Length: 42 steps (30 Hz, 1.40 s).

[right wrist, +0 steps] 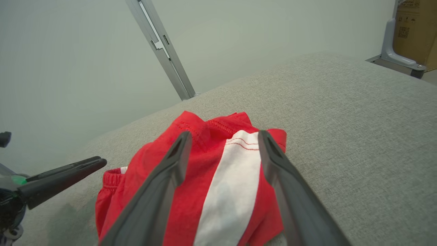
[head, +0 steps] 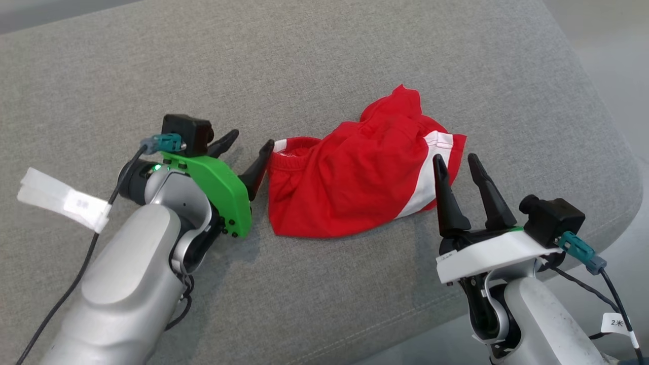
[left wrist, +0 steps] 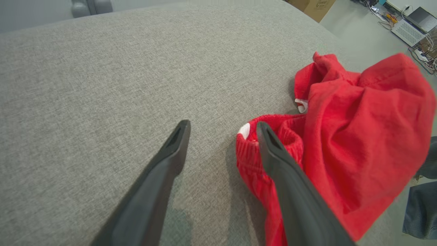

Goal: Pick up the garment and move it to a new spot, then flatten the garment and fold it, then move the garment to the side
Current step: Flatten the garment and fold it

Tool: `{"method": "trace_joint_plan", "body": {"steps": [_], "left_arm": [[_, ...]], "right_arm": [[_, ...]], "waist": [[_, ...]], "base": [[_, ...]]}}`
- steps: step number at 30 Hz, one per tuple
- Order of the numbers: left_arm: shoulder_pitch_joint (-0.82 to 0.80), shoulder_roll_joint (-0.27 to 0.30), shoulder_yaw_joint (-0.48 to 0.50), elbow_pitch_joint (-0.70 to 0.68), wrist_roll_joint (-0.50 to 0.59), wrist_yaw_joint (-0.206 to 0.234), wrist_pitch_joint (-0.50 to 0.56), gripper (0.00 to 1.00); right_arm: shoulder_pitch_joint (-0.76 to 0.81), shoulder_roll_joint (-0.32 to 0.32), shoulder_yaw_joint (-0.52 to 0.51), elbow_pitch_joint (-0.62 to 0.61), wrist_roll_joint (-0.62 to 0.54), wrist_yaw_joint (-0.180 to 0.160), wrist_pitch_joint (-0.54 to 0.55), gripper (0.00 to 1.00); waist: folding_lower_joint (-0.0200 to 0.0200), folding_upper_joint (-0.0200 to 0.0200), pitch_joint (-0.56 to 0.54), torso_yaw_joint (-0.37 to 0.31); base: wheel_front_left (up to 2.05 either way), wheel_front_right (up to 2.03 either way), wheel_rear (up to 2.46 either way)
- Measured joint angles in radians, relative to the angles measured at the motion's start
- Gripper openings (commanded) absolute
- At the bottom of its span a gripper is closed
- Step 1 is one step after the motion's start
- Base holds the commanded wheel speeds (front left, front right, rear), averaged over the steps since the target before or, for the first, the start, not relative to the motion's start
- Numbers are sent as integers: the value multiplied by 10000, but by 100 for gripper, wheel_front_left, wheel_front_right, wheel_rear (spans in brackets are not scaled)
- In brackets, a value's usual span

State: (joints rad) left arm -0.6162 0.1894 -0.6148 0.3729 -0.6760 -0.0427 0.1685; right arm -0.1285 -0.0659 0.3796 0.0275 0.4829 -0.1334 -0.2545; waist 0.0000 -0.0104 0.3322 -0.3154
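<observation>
Head view: the red garment (head: pixel 355 182) lies crumpled on the grey cushion (head: pixel 324 61), right between both arms. The left gripper (head: pixel 250 141) is spread wide, one fingertip at the waistband edge. The right gripper (head: pixel 456 159) gapes too, its tips over the striped side.

Left wrist view: one finger (left wrist: pixel 273 153) crosses the elastic waistband (left wrist: pixel 249 153), the other is over bare cushion. Nothing is clamped.

Right wrist view: the parted fingers straddle the white stripe (right wrist: pixel 232 191), gripping nothing. I can't tell if they touch the cloth.
</observation>
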Motion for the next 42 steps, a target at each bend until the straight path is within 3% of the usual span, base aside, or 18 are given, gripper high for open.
{"method": "trace_joint_plan", "body": {"steps": [21,22,24,25,26,27,28,38,42], "left_arm": [[-562,-142,-696,1041,150,-69,1039,100],[-563,-146,-700,1053,148,-102,1043,96],[-563,-148,-706,1087,148,-113,1049,72],[-564,-151,-706,1114,148,-115,1051,66],[-566,-155,-706,1149,148,-117,1049,45],[-568,-161,-709,1187,148,-159,1049,31],[-574,-163,-736,1237,148,-188,1053,0],[-680,-263,-817,1220,148,-326,918,0],[-1791,-267,-593,512,378,-378,456,0]], "right_arm": [[156,48,211,17,-4,10,0,100],[156,48,196,17,-4,10,0,100],[156,50,171,17,-4,10,0,100],[156,54,161,17,-4,10,0,100],[156,56,153,17,-4,10,0,100],[156,56,151,17,-4,10,0,100],[156,58,150,17,-4,10,0,100],[155,81,-8,27,-23,10,0,100],[156,86,-249,13,-79,10,0,100]], "waist": [[0,0,106,-464],[0,0,103,-471],[0,0,92,-480],[0,0,86,-483],[0,0,77,-484],[0,0,68,-484],[0,0,57,-483],[0,0,-74,-380],[0,0,-171,-265]], "base": [[0,0,0],[0,0,0],[0,0,0],[0,0,0],[0,0,0],[0,0,0],[0,0,0],[0,0,0],[0,0,0]]}}
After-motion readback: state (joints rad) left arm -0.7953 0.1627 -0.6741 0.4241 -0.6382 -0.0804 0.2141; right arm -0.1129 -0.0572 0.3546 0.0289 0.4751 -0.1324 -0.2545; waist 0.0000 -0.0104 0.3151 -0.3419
